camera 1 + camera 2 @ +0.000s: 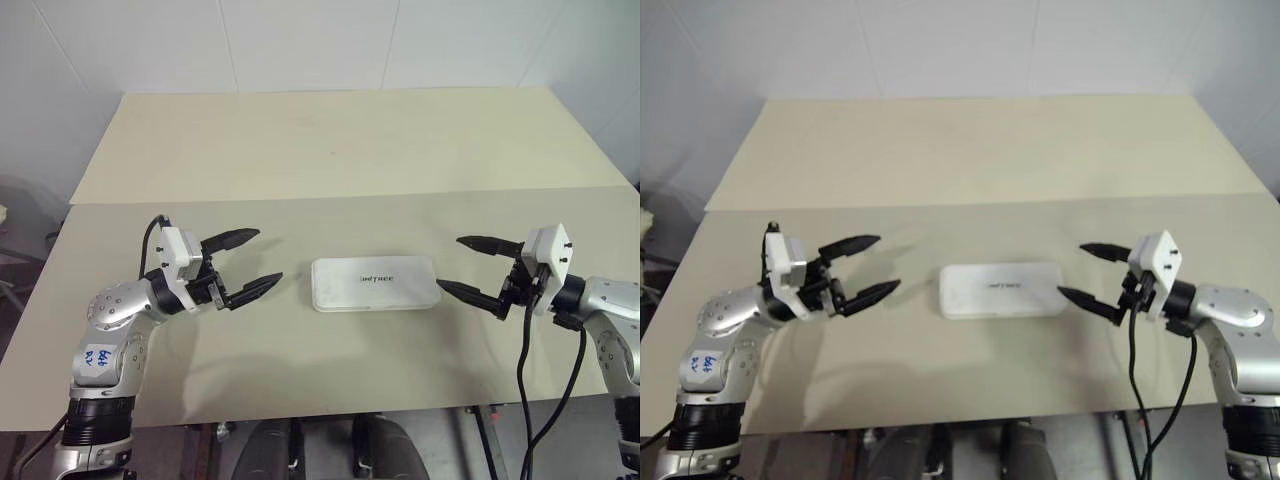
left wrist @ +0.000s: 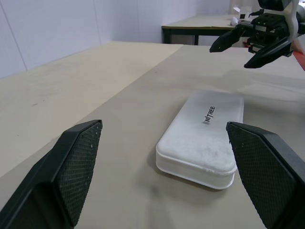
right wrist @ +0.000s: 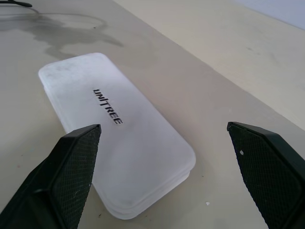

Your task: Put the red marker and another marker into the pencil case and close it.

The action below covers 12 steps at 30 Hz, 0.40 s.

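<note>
Two grippers are hanging low over the near part of the tabletop (image 1: 330, 360), the left gripper (image 1: 248, 262) and the right gripper (image 1: 468, 265), each spreading its fingers wide, holding nothing and pointing inward at the pencil case (image 1: 372, 284). Lying flat between them, apart from both, the white case is sitting with its lid down and neither marker is lying anywhere on the bare surface stretching beyond it. Judging by that, the closing step is looking finished, and the next move is calling only for drawing both arms clear without nudging the case.
</note>
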Motion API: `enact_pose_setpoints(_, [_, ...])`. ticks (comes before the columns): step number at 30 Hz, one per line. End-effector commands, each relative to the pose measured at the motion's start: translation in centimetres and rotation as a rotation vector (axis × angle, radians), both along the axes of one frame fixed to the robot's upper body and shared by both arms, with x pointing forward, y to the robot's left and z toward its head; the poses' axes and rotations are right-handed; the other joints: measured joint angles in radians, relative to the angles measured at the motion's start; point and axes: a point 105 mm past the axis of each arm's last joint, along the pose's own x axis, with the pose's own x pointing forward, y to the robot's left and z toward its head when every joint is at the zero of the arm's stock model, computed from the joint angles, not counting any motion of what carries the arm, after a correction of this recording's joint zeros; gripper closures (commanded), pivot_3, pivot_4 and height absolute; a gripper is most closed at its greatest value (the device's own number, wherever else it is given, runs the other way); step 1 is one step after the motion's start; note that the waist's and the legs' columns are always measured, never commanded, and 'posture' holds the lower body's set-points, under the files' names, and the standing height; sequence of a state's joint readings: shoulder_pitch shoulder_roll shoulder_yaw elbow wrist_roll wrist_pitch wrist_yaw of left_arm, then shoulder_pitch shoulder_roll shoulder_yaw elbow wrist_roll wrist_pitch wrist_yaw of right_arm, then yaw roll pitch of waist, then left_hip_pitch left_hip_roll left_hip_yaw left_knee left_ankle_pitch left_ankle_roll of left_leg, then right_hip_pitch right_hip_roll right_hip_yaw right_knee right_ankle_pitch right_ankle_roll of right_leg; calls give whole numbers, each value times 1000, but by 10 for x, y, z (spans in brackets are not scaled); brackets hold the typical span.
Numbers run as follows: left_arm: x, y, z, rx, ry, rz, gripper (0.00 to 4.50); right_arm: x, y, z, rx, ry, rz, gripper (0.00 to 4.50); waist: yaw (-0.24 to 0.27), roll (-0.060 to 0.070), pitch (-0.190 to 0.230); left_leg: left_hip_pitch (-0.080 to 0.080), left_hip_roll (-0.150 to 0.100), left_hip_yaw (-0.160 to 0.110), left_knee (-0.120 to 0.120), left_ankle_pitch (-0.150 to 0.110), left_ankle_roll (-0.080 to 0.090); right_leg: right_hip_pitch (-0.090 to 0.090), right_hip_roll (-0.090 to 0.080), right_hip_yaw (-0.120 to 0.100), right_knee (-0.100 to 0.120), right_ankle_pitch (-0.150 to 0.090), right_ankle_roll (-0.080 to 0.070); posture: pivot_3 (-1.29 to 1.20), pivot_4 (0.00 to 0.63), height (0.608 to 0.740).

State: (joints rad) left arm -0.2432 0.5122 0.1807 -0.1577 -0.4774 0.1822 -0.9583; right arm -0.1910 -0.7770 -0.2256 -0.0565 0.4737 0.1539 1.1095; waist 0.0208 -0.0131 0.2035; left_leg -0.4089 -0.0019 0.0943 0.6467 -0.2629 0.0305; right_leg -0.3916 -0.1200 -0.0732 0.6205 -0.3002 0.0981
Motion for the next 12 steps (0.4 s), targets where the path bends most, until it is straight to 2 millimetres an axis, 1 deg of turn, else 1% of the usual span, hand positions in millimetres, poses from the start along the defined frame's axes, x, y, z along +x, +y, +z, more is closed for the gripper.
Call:
enact_pose_setpoints(1, [-3, -9, 12, 8, -36, -42, 41, -4, -9, 15, -43, -65, 14, 0, 0, 0, 0, 0, 0, 0, 0, 0, 0, 0, 0, 0, 0, 0, 0, 0, 150, 740])
enact_pose_setpoints(4, [-5, -11, 11, 33, -36, -59, 41, -5, -15, 16, -66, -65, 18, 0, 1, 0, 0, 0, 0, 0, 0, 0, 0, 0, 0, 0, 0, 0, 0, 0, 150, 740])
enact_pose_setpoints(7, [-6, -8, 8, 38, -8, -57, 41, -3, -18, 17, -70, -72, 6, 0, 0, 0, 0, 0, 0, 0, 0, 0, 0, 0, 0, 0, -1, 0, 0, 0, 150, 740])
enact_pose_setpoints(10, [-6, -9, 8, 38, -2, -56, 41, -1, -15, 16, -61, -73, 6, 0, -3, 0, 0, 0, 0, 1, 0, 0, 0, 0, 1, 0, 0, 0, 0, 0, 150, 740])
enact_pose_setpoints(12, [-5, -9, 9, 39, -1, -55, 41, 4, -7, 15, -46, -77, 20, 0, -5, 0, 0, 0, 0, 1, 0, 0, 0, 0, 1, 0, 0, 0, 0, 0, 150, 740])
